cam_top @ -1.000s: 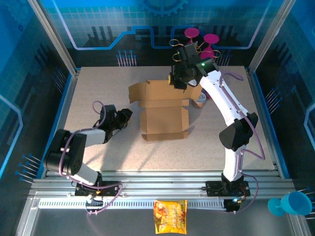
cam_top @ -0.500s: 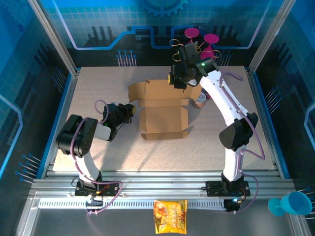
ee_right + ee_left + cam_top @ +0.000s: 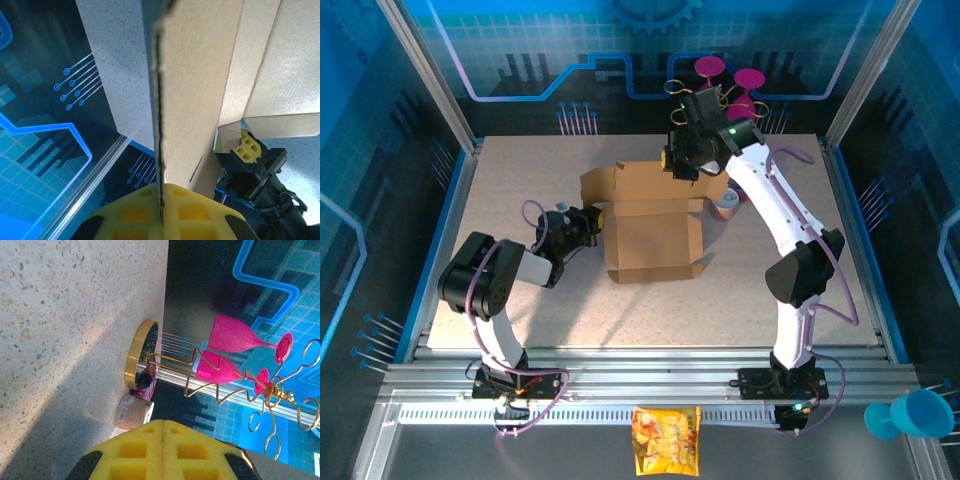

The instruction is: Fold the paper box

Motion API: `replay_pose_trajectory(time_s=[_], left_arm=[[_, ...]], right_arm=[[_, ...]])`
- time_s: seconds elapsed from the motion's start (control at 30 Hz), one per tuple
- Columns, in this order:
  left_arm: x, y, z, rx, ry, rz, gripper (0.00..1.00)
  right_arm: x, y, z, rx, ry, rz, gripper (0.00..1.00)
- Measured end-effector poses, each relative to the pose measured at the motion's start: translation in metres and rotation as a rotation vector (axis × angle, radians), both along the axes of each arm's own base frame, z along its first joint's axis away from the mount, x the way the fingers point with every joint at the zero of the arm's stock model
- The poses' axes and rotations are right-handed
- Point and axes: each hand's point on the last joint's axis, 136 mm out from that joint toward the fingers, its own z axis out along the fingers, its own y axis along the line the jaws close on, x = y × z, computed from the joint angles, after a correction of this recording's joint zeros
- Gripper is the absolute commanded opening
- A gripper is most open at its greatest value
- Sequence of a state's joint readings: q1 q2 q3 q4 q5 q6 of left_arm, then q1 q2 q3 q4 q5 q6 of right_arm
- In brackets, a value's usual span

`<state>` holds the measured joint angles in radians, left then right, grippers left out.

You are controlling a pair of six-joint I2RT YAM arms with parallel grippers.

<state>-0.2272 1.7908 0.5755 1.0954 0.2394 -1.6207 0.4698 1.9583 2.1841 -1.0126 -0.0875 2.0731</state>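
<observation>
The paper box (image 3: 650,225) is laid open near the middle of the counter (image 3: 510,180), with its base panel flat and its rear wall raised. The top edge of that rear wall is pinched by the right gripper (image 3: 682,163). In the right wrist view the cardboard is seen edge-on, rising from the seam between the yellow pads (image 3: 125,212).

The left gripper (image 3: 592,218) is held low over the counter at the box's left side, just beside a side flap. Its jaws are pressed together with nothing between them.

A small labelled tub (image 3: 727,206) is set on the counter below and to the right of the right gripper, just beside the box's rear corner. Beyond the right gripper, at the counter's far edge, a wire rack (image 3: 692,95) is hung with pink glasses (image 3: 750,82). In the left wrist view its gold-rimmed base (image 3: 140,357) is seen ahead of the left gripper.

The counter is a pale, speckled, stone-like surface, crossed by soft shadows from the arms. It is enclosed by blue walls (image 3: 520,50) printed with circuit lines and framed by aluminium rails (image 3: 650,375). Behind both grippers, on the near ledge, a snack bag (image 3: 666,440) is laid flat, and a blue cup (image 3: 910,415) is placed at the near right corner.
</observation>
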Motion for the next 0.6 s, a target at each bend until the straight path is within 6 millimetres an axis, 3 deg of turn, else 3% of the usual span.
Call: replay_pose_trajectory(time_s=[0.3, 0.6], left_arm=[[-0.018, -0.016, 0.035, 0.142, -0.019, -0.059, 0.00], [-0.010, -0.027, 0.027, 0.329, 0.059, -0.128, 0.00]], right_arm=[[0.001, 0.002, -0.005, 0.002, 0.003, 0.003, 0.00], [0.003, 0.004, -0.008, 0.008, 0.001, 0.008, 0.00]])
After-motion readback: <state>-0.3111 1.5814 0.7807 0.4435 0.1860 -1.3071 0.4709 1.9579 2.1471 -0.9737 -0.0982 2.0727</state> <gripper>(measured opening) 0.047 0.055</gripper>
